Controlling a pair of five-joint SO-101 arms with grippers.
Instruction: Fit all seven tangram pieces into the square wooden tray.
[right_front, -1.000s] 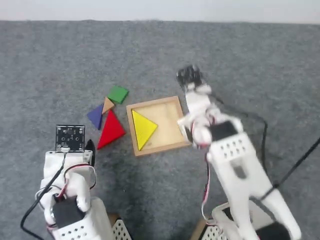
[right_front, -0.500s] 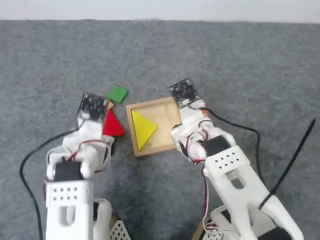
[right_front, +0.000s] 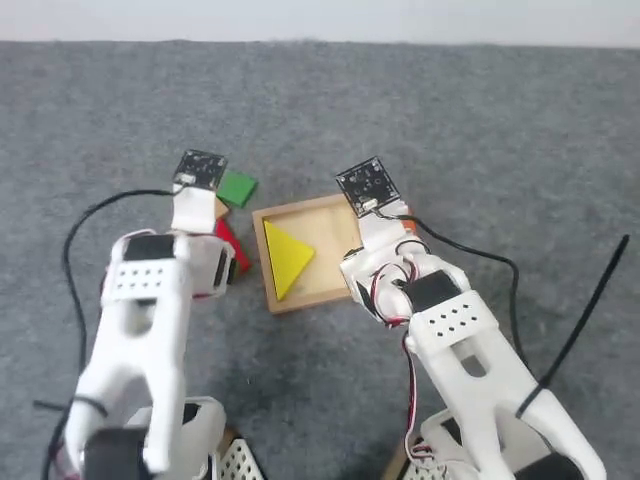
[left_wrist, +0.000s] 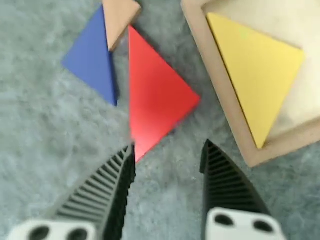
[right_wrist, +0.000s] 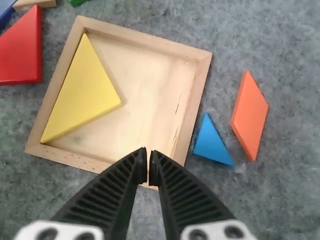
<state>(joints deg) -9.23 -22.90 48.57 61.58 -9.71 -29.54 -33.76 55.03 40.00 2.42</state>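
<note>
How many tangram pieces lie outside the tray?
6. Red triangle, dark blue piece, tan piece and green square on one side; orange piece and light blue triangle on the other.

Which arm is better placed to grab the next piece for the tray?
Left, probably: the left gripper is open right at the red triangle, while the right gripper is shut above the wooden tray.

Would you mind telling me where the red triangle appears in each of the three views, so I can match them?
High view: red triangle, partly covered by the left arm, just outside the tray.
Left wrist view: red triangle between the blue piece and the tray, ahead of the left gripper.
Right wrist view: red triangle outside the tray wall nearest the yellow triangle.
Shared landmark: the yellow triangle inside the tray.
</note>
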